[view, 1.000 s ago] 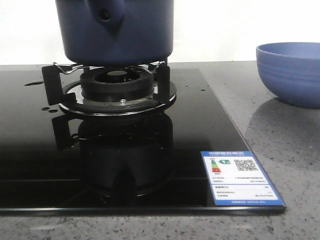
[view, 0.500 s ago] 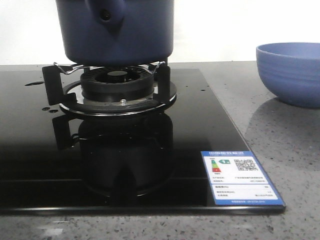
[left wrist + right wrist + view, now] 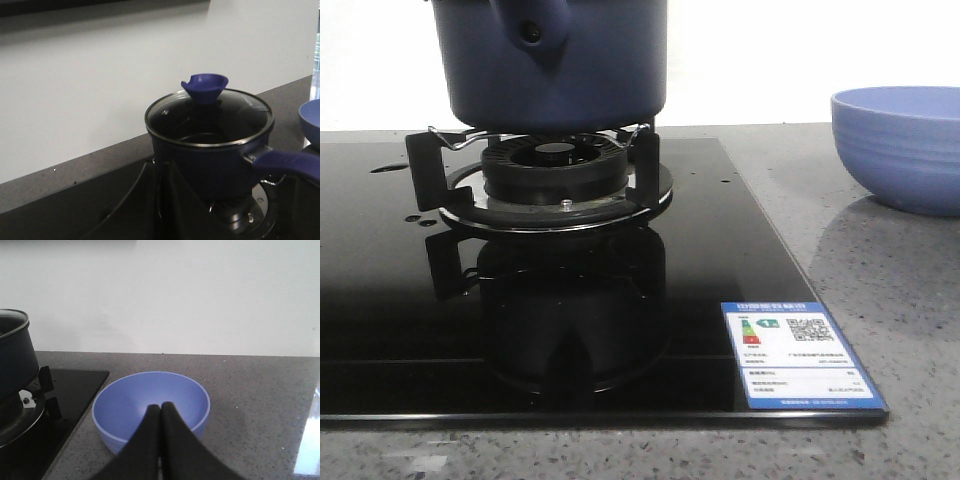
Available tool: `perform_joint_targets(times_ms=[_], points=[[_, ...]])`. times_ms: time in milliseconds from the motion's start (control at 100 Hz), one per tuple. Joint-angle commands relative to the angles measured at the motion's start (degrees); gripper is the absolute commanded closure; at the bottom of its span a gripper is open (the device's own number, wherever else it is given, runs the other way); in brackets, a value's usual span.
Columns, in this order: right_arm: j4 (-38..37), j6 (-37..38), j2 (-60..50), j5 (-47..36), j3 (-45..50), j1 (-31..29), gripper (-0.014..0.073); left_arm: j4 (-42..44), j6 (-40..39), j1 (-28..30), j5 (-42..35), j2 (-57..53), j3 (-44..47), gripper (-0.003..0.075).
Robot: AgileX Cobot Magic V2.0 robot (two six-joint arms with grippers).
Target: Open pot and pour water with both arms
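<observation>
Far left of the front view: black glass cooktop (image 3: 380, 300) set into a grey speckled counter (image 3: 880, 270), a few water drops on the glass near the burner.

Left gripper (image 3: 160, 200): seen only in the left wrist view, two dark fingers (image 3: 132, 200) close together, nothing between them, pointed toward the pot and short of it.

The pot (image 3: 550, 60) sits on the burner's metal pan supports (image 3: 535, 170), upper left of centre in the front view, its top cut off by the frame. Handle socket with a round hole faces the camera. In the left wrist view the pot (image 3: 210, 165) carries a glass lid (image 3: 210, 117) with a steel rim, seated flat on the pot. A blue cup-shaped knob (image 3: 205, 86) stands on the lid. A blue handle (image 3: 287, 164) runs out from the pot's side.

An energy label sticker (image 3: 803, 352) sits on the cooktop's near right corner.

Right of the cooktop, on the counter: a periwinkle bowl (image 3: 900, 145), upright, well apart from the pot.

Right gripper (image 3: 161, 440): fingers pressed together, gripping nothing, just in front of the bowl (image 3: 150, 405) in the right wrist view.
</observation>
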Motion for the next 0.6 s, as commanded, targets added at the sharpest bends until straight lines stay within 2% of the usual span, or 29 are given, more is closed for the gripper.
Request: perform_joint_targets(times_ms=[0,160,280,590], points=[[-0.07,-0.72,-0.61,-4.12,-0.91,0.14,0.0657,-2.67,-0.67,-0.47,-4.49,-5.71,3.87,0.0741],[-0.07,-0.72,-0.60,-3.86,-0.91,0.14,0.0657,-2.67,-0.67,-0.36,-9.40,-14.87,10.88,0.0741],[-0.07,-0.72,-0.60,-3.86,-0.91,0.14,0.0657,-2.67,-0.67,-0.36,-10.60,-18.91,12.03,0.0741],[-0.07,-0.72,-0.60,-3.86,-0.91,0.14,0.0657,-2.79,-0.67,-0.36,-10.60,-20.03,12.13,0.0741]])
